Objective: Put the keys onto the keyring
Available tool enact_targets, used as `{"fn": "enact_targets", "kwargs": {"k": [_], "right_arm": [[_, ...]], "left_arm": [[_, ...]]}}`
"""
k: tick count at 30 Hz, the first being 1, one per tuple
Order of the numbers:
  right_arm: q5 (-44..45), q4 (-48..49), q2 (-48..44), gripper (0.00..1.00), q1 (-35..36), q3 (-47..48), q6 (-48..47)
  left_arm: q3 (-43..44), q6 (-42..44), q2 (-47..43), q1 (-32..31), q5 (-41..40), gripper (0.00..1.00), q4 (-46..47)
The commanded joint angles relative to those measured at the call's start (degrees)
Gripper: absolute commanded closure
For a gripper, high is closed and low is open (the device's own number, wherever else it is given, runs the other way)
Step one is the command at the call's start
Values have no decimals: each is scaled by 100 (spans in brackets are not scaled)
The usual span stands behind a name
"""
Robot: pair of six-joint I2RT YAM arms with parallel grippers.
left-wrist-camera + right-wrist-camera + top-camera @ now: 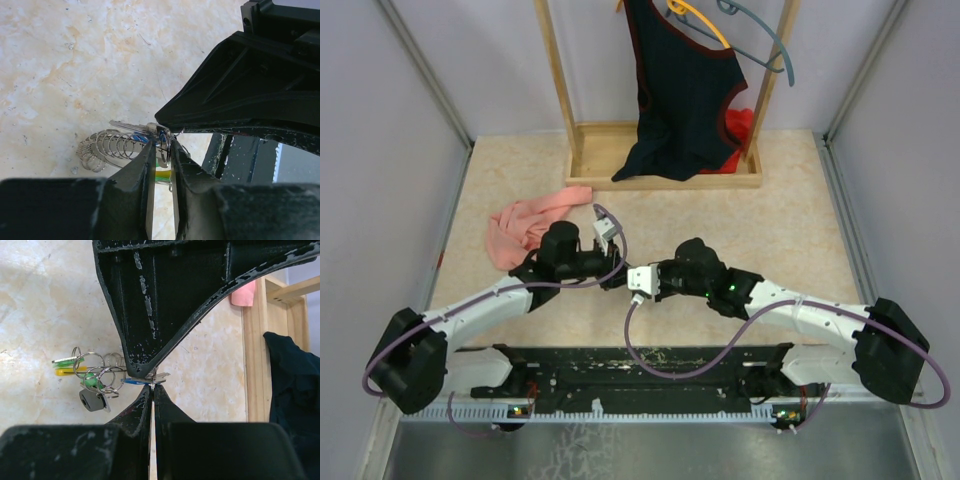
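Note:
My two grippers meet tip to tip at mid-table, the left gripper (618,272) and the right gripper (632,283). In the right wrist view my right gripper (152,386) is shut on a small split ring (152,382) that carries a blue key (134,381) and a silver blade (161,375). Left of it lie a green key (90,381), a black key head (90,401) and the keyring wire (100,371) with its yellow piece (67,372). My left gripper (162,150) stands narrowly open around that ring (166,145), with several rings (107,147) beside it.
A pink cloth (525,222) lies behind the left arm. A wooden rack (665,150) at the back holds a dark top (682,90), two hangers (760,40) and a red cloth (740,125). Grey walls close in both sides.

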Motion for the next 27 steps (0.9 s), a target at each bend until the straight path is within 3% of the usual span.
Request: {"fn": "enact_targets", "kwargs": {"k": [1, 4, 14, 27], "right_arm": [[-110, 219, -37, 100, 73, 364, 2], [-106, 217, -58, 100, 68, 307, 48], [65, 87, -478, 100, 76, -122, 339], [-213, 75, -167, 100, 183, -142, 455]], "left_arm": [[195, 100, 80, 14, 125, 83, 19], [183, 105, 44, 14, -53, 99, 51], [-338, -175, -544, 32, -650, 99, 780], [-635, -419, -638, 32, -720, 99, 1853]]}}
